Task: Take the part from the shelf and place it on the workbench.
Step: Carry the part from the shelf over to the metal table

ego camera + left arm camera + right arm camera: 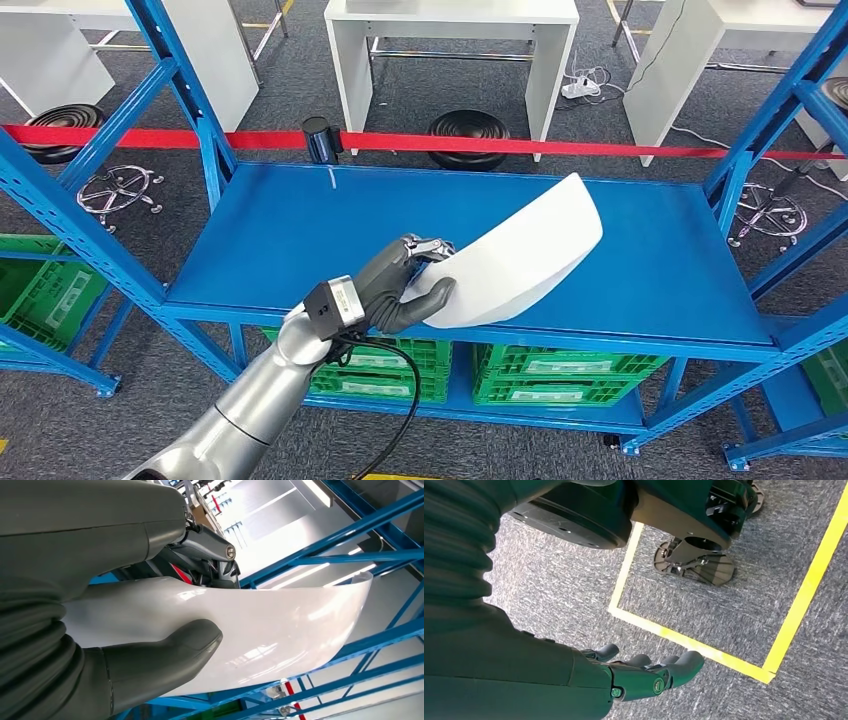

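White curved part (515, 258) gripped by the left hand (398, 285) above the blue shelf (300, 230).
Thumb on its near side, fingers on its far side; the right hand (644, 672) hangs empty, fingers loosely apart, over grey carpet.

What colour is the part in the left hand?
Glossy white part, held by the left hand; head view shows it best.

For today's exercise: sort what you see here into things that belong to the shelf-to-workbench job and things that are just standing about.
Belongs to the job:
white part
left hand, gripping the part
blue shelf

Just standing about:
green crates
red barrier tape
black stools
white tables
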Motion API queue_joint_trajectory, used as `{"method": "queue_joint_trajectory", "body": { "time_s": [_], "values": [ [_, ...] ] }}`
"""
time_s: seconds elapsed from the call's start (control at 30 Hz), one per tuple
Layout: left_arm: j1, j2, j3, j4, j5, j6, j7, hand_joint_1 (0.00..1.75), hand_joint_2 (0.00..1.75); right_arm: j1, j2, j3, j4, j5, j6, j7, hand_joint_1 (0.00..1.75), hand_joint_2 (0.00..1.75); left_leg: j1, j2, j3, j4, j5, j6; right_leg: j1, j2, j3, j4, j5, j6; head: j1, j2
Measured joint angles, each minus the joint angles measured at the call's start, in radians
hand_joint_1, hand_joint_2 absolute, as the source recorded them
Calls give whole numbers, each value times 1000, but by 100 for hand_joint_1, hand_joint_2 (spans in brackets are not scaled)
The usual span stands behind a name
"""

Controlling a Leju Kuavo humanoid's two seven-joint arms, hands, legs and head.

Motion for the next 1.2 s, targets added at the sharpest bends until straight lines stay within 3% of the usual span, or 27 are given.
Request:
{"method": "queue_joint_trajectory", "body": {
  "time_s": [0.17,0.27,0.3,0.4,0.43,0.47,0.53,0.57,0.63,0.7,0.77,0.83,0.9,0.93,0.97,1.0,1.07,1.1,1.2],
  "values": [
    [0,20,2,18,9,20,-9,175,175,-11,0,0,0,11,2,6,0,175,-6,0,-3,4,-4,16,-9,0,1,-7,4,11,-2,0],
    [2,33,10,18,10,36,-11,175,175,-16,0,0,-1,18,2,11,0,175,3,1,16,-32,13,30,-8,-2,-4,12,-9,19,-1,0],
    [3,35,12,17,11,39,-11,175,175,-17,0,0,-1,19,2,13,0,175,7,2,23,-43,18,34,-7,-2,-24,51,-29,21,2,0],
    [15,41,14,18,16,44,-3,175,175,-16,0,0,-1,23,3,21,0,175,7,3,26,-46,16,37,-11,-2,-129,235,-97,29,12,0],
    [21,43,14,19,19,44,3,175,175,-13,0,0,-1,25,4,24,0,175,8,2,27,-43,13,35,-13,-2,-150,261,-94,32,13,0],
    [24,44,15,20,23,44,9,175,175,-11,-1,0,-1,27,4,25,0,175,11,1,27,-38,8,30,-17,-2,-151,247,-70,36,14,0],
    [26,46,17,22,31,43,18,175,175,-10,-2,0,-1,30,5,25,0,175,18,-2,26,-19,-7,15,-25,-4,-106,129,6,46,16,0],
    [26,47,20,23,37,43,20,175,175,-10,-1,0,-1,30,6,25,0,175,18,-2,23,-5,-17,6,-28,-2,-83,74,28,46,20,0],
    [25,49,24,25,47,39,22,175,175,-10,-1,0,-1,30,6,26,0,175,13,-4,15,10,-29,-8,-30,2,-69,35,30,33,21,0],
    [26,51,29,27,56,33,23,175,175,-8,-1,0,-1,30,6,27,0,175,13,-5,16,8,-32,-17,-28,5,-73,42,23,11,14,0],
    [26,55,36,28,63,27,23,175,175,-7,-2,0,-1,31,5,27,0,175,16,-2,9,29,-46,-22,-27,5,-70,42,21,-2,7,0],
    [27,57,42,28,65,25,22,175,175,-7,-2,0,-1,34,4,29,0,175,15,2,-42,132,-97,-25,-26,4,-66,41,18,-11,-2,0],
    [34,60,46,28,65,25,22,175,175,-7,-3,0,-1,38,3,32,0,175,12,3,-119,274,-151,-24,-22,2,-64,41,16,-16,-8,0],
    [39,63,47,28,65,25,23,175,175,-6,-3,0,-1,40,3,33,0,175,11,2,-144,312,-155,-21,-20,2,-62,41,16,-17,-9,0],
    [43,66,47,27,65,25,23,175,175,-6,-4,0,-1,41,3,34,0,175,10,2,-149,310,-139,-17,-19,3,-61,42,16,-18,-11,0],
    [45,68,47,26,65,25,23,175,175,-6,-5,0,-1,41,3,34,0,175,8,2,-135,266,-105,-10,-17,4,-58,42,16,-18,-13,0],
    [46,70,49,21,65,24,23,175,175,-7,-6,0,-1,38,2,35,0,175,2,2,-76,123,-27,5,-14,6,-56,42,14,-14,-17,0],
    [46,71,50,19,65,24,23,175,175,-8,-7,0,-1,36,2,35,0,175,-2,1,-53,69,-4,9,-12,7,-56,42,14,-10,-17,0],
    [48,71,54,17,64,21,23,175,175,-8,-8,-5,-1,28,3,39,0,175,-9,0,-43,32,10,16,-12,8,-58,35,20,11,-17,0]
  ]
}}
